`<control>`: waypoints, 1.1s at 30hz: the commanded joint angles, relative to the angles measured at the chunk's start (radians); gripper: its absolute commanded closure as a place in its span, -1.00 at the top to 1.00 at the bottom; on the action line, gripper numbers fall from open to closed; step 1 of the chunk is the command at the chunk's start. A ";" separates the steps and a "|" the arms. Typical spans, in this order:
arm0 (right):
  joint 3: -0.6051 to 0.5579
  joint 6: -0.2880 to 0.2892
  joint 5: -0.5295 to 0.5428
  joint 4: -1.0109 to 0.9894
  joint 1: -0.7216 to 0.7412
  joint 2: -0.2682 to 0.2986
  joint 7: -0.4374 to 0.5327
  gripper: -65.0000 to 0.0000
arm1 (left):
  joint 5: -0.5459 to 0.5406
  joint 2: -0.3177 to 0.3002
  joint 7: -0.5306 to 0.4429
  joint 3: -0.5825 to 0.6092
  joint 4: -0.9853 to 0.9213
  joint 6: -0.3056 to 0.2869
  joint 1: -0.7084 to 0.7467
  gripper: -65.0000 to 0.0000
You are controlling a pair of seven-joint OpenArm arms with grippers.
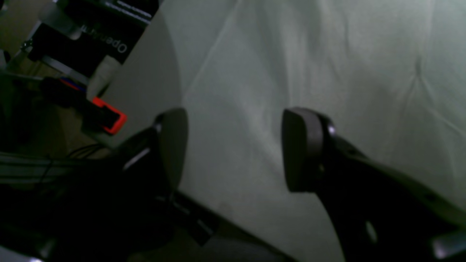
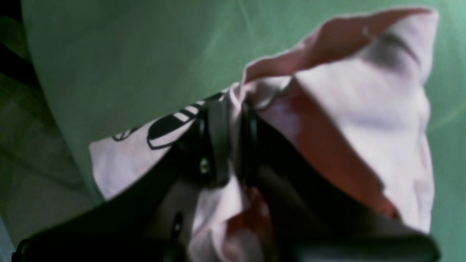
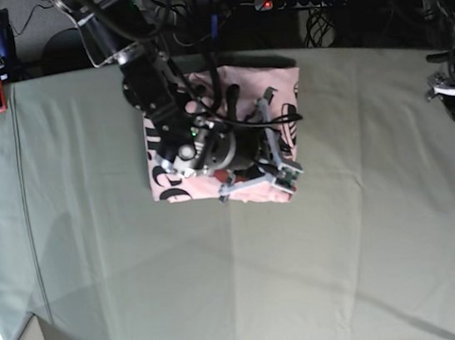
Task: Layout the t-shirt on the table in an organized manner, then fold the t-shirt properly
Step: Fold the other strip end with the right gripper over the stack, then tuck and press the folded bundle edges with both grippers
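T-shirt (image 2: 364, 109) fabric pinched between right gripper (image 2: 233, 145) jaws.

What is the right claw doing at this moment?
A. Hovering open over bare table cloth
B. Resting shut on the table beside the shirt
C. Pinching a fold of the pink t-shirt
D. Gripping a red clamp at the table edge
C: in the right wrist view the right claw has pink fabric of the t-shirt bunched between its nearly closed fingers, above the table.

Grey-green table (image 3: 344, 230) under pink t-shirt (image 3: 284, 87)
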 commanded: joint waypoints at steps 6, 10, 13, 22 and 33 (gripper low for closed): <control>-0.001 0.000 0.023 0.115 0.005 -0.013 0.012 -0.39 | -0.004 -0.014 -0.021 0.001 0.014 0.003 -0.009 0.21; -0.004 0.000 0.025 0.214 -0.006 -0.013 -0.071 -0.08 | -0.004 -0.015 -0.021 0.001 0.014 0.003 -0.009 0.21; 0.002 0.000 0.025 0.317 -0.010 -0.013 -0.105 0.01 | -0.004 -0.015 -0.021 0.001 0.014 0.003 -0.011 0.21; 0.193 0.000 0.025 0.392 -0.132 -0.001 -0.119 0.00 | -0.004 -0.014 -0.021 0.002 -0.018 0.003 -0.036 0.21; 0.216 0.000 0.026 0.222 -0.224 -0.013 -0.080 0.00 | -0.006 -0.009 -0.021 0.002 -0.029 0.003 -0.054 0.22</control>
